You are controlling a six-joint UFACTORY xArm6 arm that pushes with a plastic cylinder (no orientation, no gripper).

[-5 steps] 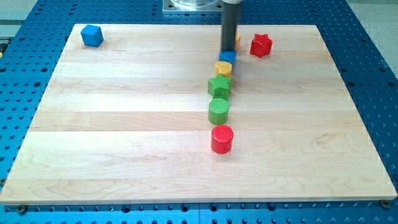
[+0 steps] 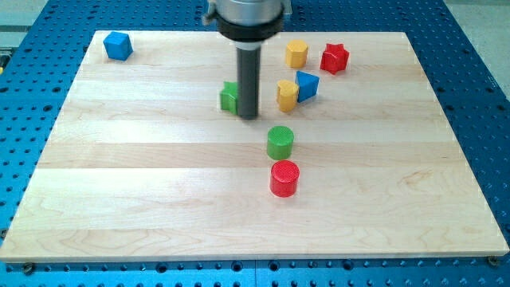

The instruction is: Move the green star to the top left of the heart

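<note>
The green star (image 2: 229, 97) lies on the wooden board (image 2: 143, 175), left of the yellow heart (image 2: 287, 95) and about level with it. My tip (image 2: 249, 116) rests on the board right against the star's right side. The rod hides the star's right part. A gap of bare wood separates the rod from the heart. A blue block (image 2: 307, 84) touches the heart's right side.
A yellow hexagon (image 2: 296, 53) and a red star (image 2: 335, 58) sit near the view's top right. A blue cube (image 2: 118, 45) is at the top left corner. A green cylinder (image 2: 280, 142) and a red cylinder (image 2: 284, 178) stand below the heart.
The rod has moved from the top down and to the left. The green star has slid left, away from under the heart. The blue block now sits to the heart's right.
</note>
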